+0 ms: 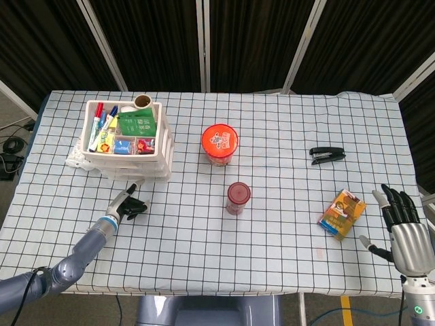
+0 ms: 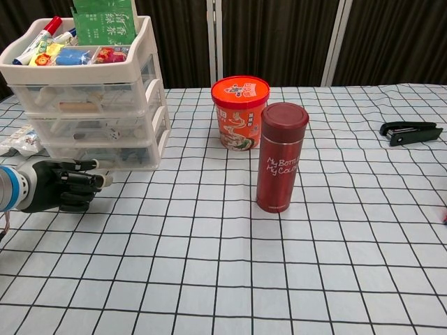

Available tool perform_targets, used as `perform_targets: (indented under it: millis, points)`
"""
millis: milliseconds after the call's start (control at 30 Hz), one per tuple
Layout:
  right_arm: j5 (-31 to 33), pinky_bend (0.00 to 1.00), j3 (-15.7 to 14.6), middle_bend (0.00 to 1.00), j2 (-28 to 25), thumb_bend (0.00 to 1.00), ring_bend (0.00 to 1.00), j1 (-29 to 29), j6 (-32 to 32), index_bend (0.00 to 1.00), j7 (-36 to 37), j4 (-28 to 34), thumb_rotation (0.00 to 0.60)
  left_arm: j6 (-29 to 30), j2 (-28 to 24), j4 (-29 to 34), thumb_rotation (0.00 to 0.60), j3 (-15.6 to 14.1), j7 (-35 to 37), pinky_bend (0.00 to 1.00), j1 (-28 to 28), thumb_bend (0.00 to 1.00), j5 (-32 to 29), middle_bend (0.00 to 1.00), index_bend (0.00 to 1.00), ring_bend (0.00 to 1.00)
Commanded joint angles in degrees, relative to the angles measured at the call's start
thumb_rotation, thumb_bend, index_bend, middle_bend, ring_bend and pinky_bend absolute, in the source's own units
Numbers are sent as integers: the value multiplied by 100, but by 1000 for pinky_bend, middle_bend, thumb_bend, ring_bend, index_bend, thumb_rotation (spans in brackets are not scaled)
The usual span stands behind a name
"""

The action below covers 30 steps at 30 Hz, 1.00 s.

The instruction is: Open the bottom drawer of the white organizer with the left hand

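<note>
The white organizer (image 1: 129,142) (image 2: 91,105) stands at the table's back left, with a full top tray and clear-fronted drawers below. Its bottom drawer (image 2: 105,155) is closed. My left hand (image 1: 126,204) (image 2: 63,185) lies low over the cloth just in front of that drawer, fingers curled in with nothing in them, one fingertip (image 2: 106,180) pointing right below the drawer front. It is near the drawer but I see no contact. My right hand (image 1: 401,224) is at the right table edge, fingers spread, empty.
A red instant-noodle cup (image 1: 219,143) (image 2: 239,112) and a dark red bottle (image 1: 238,197) (image 2: 281,157) stand mid-table. A black stapler (image 1: 327,155) (image 2: 411,130) lies back right, a small orange box (image 1: 342,214) near my right hand. A plastic packet (image 2: 17,139) lies left of the organizer.
</note>
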<state>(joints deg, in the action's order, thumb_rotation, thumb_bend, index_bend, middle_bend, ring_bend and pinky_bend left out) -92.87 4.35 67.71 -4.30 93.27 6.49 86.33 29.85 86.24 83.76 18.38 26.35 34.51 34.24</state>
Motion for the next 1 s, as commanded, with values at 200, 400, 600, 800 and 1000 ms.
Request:
perform_targets:
  millis: [200,400,600,800,1000]
  points:
    - [-11,0,-3,0,0,54,0,-2,1,31,16,-1,600,68,50,-34,600,13,-9,933,15,546,86,975,0,1000]
    - [-6,0,-2,0,16,54,0,-5,-7,31,-9,-6,600,43,104,-86,600,51,27,933,34,545,162,975,0,1000]
    - [-3,0,-3,0,30,55,0,-10,-19,32,-34,-13,600,60,139,-146,600,43,7,933,58,546,203,975,0,1000]
    - [-2,0,-10,0,37,54,0,-15,-37,32,-52,-11,600,8,178,-216,600,29,15,933,82,546,221,975,7,1000]
    - [-19,0,-30,0,58,55,0,-19,-57,32,-98,-8,600,-37,193,-238,600,31,53,933,61,546,323,974,61,1000]
